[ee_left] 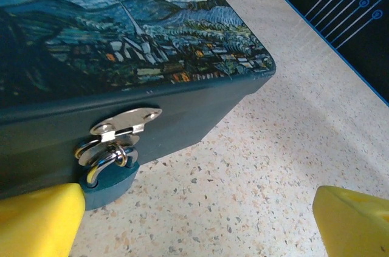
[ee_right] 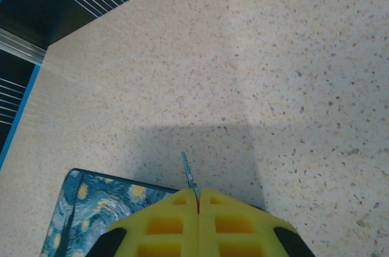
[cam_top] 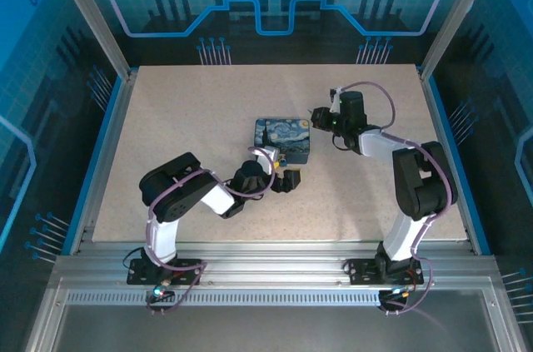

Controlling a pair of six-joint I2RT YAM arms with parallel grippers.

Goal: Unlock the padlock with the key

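Observation:
A small teal padlock [ee_left: 110, 185] with a silver shackle hangs from the metal hasp [ee_left: 125, 121] on the front wall of the dark-teal box [cam_top: 283, 139], whose lid bears a starry-night painting. My left gripper [ee_left: 194, 223] is open, its yellow fingers [ee_left: 36, 220] spread wide just in front of the box, the left one right beside the padlock. My right gripper [ee_right: 198, 199] hovers at the box's far right side, shut on the key [ee_right: 189, 175], a thin blue-grey sliver that sticks out past the fingertips.
The box stands mid-table on the speckled beige top [cam_top: 208, 111]. Bare surface lies all round it. Blue-lit walls and metal frame rails [cam_top: 100, 27] border the table. Purple cables [cam_top: 379, 90] loop over the right arm.

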